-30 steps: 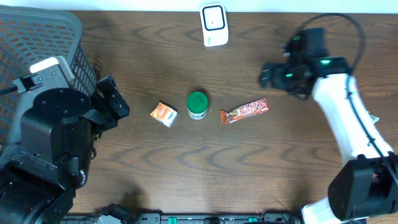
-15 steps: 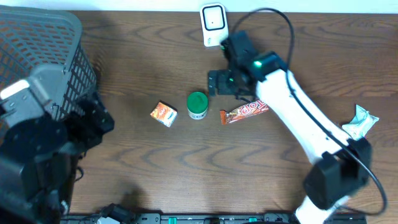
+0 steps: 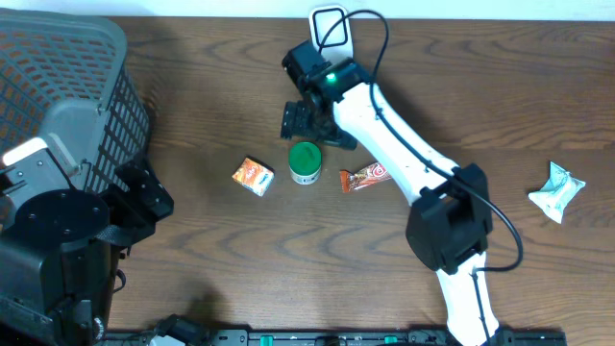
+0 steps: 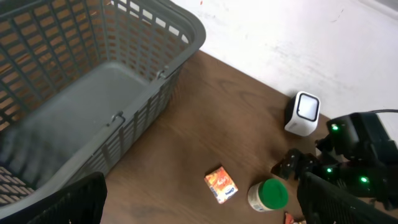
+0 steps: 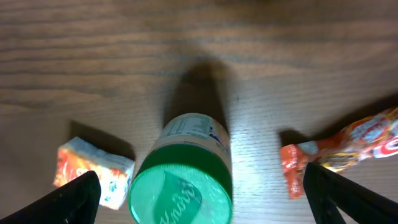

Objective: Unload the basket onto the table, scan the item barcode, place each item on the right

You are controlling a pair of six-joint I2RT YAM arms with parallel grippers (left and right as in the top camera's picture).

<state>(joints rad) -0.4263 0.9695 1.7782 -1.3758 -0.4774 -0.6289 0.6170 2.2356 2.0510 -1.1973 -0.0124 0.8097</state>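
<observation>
Green-capped bottle [image 3: 306, 161], orange box [image 3: 253, 176], red wrapper [image 3: 363, 177], grey basket [image 3: 58, 38].

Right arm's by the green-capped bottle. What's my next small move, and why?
Probably lower the right gripper around the green-capped bottle: its jaws are open, the bottle stands upright between them in the wrist view, and nothing is held yet.

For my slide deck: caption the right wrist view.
Open right tool above green-capped jar, flanked by orange packet and candy bar.
</observation>
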